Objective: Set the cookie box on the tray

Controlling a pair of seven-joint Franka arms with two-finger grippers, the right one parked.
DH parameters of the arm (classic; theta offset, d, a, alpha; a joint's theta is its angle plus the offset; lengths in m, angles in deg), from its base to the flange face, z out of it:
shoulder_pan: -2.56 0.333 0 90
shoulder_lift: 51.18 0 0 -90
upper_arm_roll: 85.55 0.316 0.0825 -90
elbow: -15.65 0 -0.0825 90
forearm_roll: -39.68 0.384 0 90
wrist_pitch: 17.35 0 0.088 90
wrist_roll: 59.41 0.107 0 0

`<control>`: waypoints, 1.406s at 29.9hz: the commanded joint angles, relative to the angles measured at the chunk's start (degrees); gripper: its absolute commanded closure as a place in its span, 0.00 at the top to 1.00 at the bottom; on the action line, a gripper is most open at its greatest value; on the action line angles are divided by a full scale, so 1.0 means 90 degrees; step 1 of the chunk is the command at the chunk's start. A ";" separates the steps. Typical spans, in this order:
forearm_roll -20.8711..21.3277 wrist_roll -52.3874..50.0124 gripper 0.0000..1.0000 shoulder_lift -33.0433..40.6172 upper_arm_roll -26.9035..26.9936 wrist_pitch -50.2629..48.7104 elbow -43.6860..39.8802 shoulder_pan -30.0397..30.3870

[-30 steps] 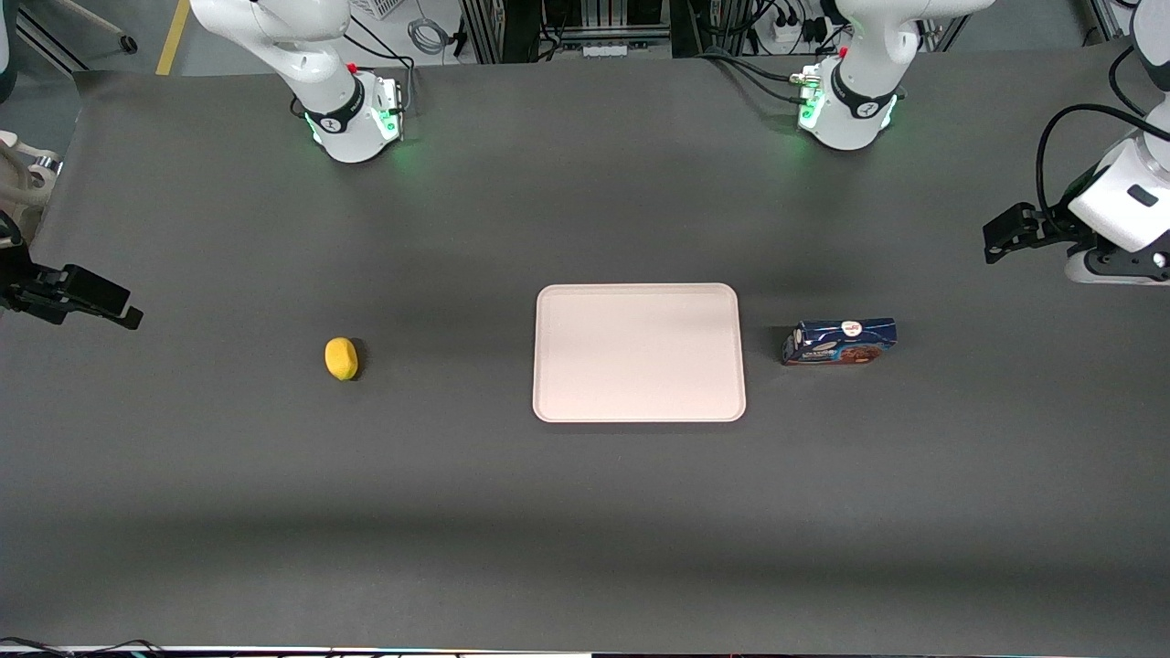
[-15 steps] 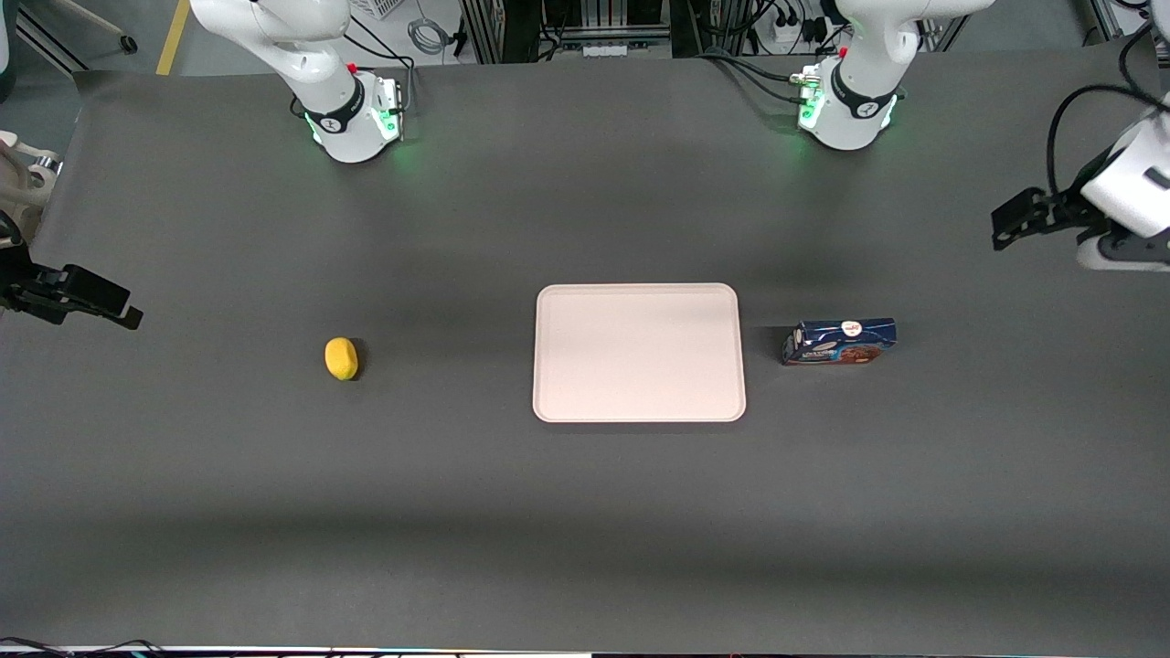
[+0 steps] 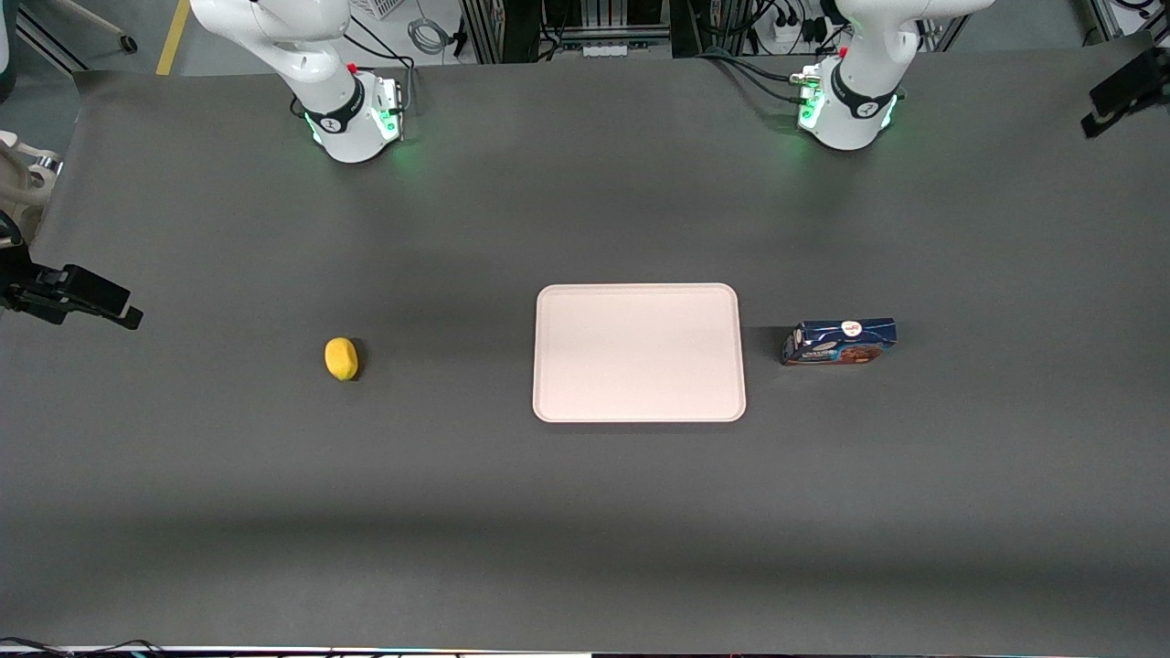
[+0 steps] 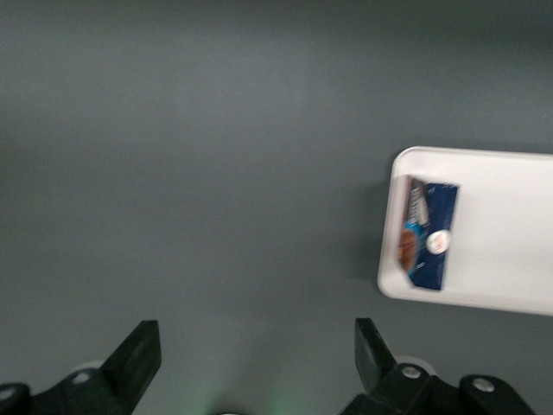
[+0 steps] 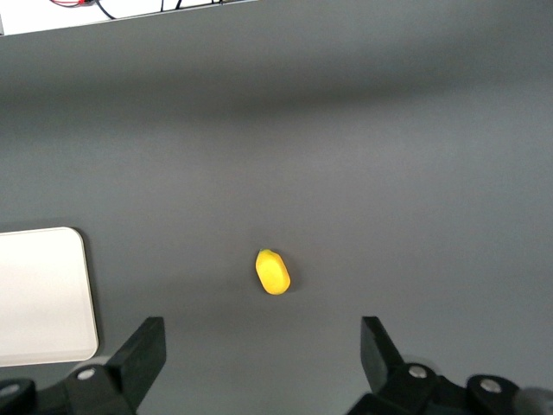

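I see a matte dark grey worktop (image 3: 585,512) spanning the whole front view, smooth and unmarked, with a band of shadow across the part nearest the camera. Nearest of the objects, a large flat pale pinkish-beige rectangular plastic tray (image 3: 639,353) with rounded corners and a low raised rim lies flat at mid-worktop. Just beside it, toward the working arm's end and not touching it, I find the small elongated dark blue rectangular cardboard cookie box (image 3: 839,341) resting on the worktop; it carries brown cookie pictures and a small red-and-white round logo, whose lettering I cannot read. Toward the parked arm's end, well apart from the tray, sits a small glossy yellow lemon-shaped object (image 3: 341,357). Farther off stand two white arm bases (image 3: 845,114) lit green, and past the worktop edge I see cables and dark equipment racks. My tool (image 4: 257,356) hangs high above the working arm's end of the worktop, its two black fingers (image 4: 138,354) spread wide apart and holding nothing.
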State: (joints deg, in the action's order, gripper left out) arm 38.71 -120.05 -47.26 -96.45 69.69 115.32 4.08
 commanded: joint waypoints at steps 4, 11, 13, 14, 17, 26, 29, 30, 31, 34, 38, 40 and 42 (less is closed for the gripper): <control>-0.0078 -0.0654 1.00 0.0483 -0.0088 0.2211 0.2332 0.0007; -0.0078 -0.0947 1.00 0.0688 -0.0097 0.3871 0.3729 -0.0003; -0.0078 -0.1093 1.00 0.0630 -0.0097 0.4350 0.3945 -0.0003; -0.0078 -0.1171 1.00 0.0591 -0.0097 0.4564 0.4013 -0.0012; -0.0078 -0.1289 1.00 0.0425 -0.0097 0.5053 0.4170 -0.0003; -0.0098 -0.1651 1.00 -0.0385 -0.0097 0.6606 0.4316 -0.0013; -0.0088 -0.1699 1.00 -0.0629 -0.0097 0.7191 0.4453 -0.0013; -0.0088 -0.1719 1.00 -0.0679 -0.0097 0.7319 0.4473 -0.0022; -0.0088 -0.1758 1.00 -0.0718 -0.0107 0.7417 0.4511 -0.0022; -0.0088 -0.1778 1.00 -0.0777 -0.0166 0.7681 0.4668 -0.0022; -0.0088 -0.1787 1.00 -0.0884 -0.0185 0.8091 0.4873 -0.0032; -0.0088 -0.1787 1.00 -0.1001 -0.0185 0.8364 0.4941 -0.0032; -0.0088 -0.1787 1.00 -0.1099 -0.0185 0.8540 0.4971 -0.0032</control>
State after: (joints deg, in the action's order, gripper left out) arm 38.33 -134.93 -56.24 -98.01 142.07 158.04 4.14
